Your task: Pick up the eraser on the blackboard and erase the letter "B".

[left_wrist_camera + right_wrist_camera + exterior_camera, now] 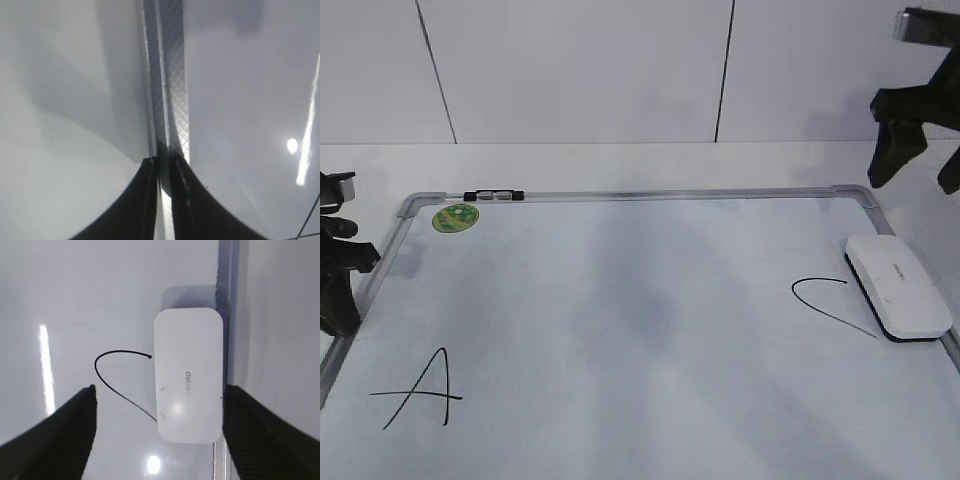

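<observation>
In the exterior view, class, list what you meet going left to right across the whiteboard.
Left gripper → letter A → green sticker → black clip on the top frame → letter C → eraser.

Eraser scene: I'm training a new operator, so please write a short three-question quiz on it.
1. True or false: the eraser lies on the blackboard, and the right claw is not touching it.
2. Which letter is drawn right beside the eraser? A) the letter A B) the letter B C) the letter C
3. Fill in: the right claw's jaws stand ____ above the eraser.

Key: 1 false; 2 C; 3 open.
</observation>
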